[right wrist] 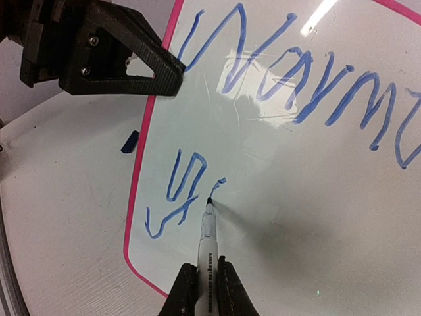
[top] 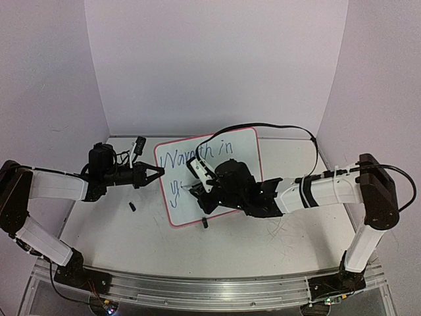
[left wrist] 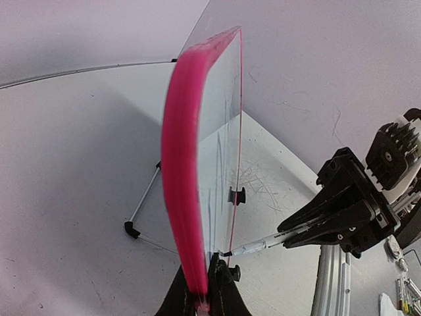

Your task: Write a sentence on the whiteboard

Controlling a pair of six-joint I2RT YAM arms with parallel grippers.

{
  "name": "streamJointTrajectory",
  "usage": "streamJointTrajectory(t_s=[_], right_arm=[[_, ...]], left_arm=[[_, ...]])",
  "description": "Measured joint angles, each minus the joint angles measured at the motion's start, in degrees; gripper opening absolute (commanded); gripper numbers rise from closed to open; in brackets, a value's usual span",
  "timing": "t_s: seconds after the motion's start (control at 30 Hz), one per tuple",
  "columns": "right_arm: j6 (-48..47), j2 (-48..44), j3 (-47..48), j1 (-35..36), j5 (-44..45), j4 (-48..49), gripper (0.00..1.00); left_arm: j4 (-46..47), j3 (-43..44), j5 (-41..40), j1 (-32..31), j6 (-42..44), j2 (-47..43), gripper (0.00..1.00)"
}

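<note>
Your left gripper (top: 158,172) is clamped on the pink left edge of the whiteboard (top: 245,148), its fingers pinching the frame from both sides (in the left wrist view the board rises edge-on from between them). The board stands tilted on the tabletop (top: 131,243), between the two arms. Your right gripper (right wrist: 206,282) is closed on a marker (right wrist: 208,227). The marker's tip touches the board on the second line of the sentence (right wrist: 296,85), just right of a y-like letter. The top line reads roughly "Warmth in". A small dark blue piece (top: 131,206) lies on the table left of the board.
</note>
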Motion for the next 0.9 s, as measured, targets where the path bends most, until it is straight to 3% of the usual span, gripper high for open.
streamJointTrajectory(t_s=[0.9], right_arm=[[1.42,-0.01,-2.27,0.89,3.77,0.12,0.00]], left_arm=[[-0.02,0.01,-0.18,0.00,0.00,0.00,0.00]])
